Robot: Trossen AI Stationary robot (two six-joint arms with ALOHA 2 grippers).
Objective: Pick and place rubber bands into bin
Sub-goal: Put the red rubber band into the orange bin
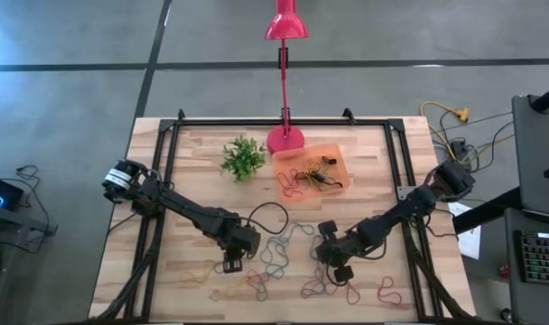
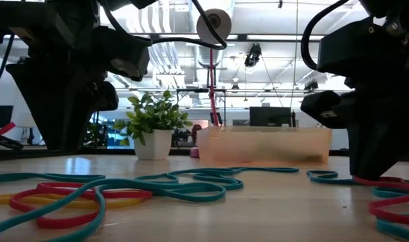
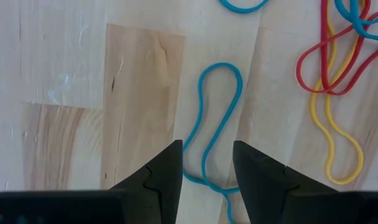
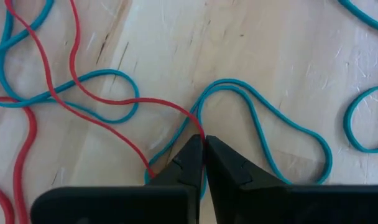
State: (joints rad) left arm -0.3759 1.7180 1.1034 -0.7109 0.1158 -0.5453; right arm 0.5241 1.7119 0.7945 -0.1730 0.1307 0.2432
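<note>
Down low, right hand [image 4: 204, 144] pinches red rubber band [image 4: 124, 101].

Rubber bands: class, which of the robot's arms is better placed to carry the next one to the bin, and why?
Probably the right. The right gripper is shut on a red band and teal band. The left gripper is open, straddling a teal loop, not gripping. The right is nearer the bin.

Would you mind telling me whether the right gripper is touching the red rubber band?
Touching. The right wrist view shows the right gripper with its tips closed on the red rubber band, which runs straight in between them beside a teal band.
</note>
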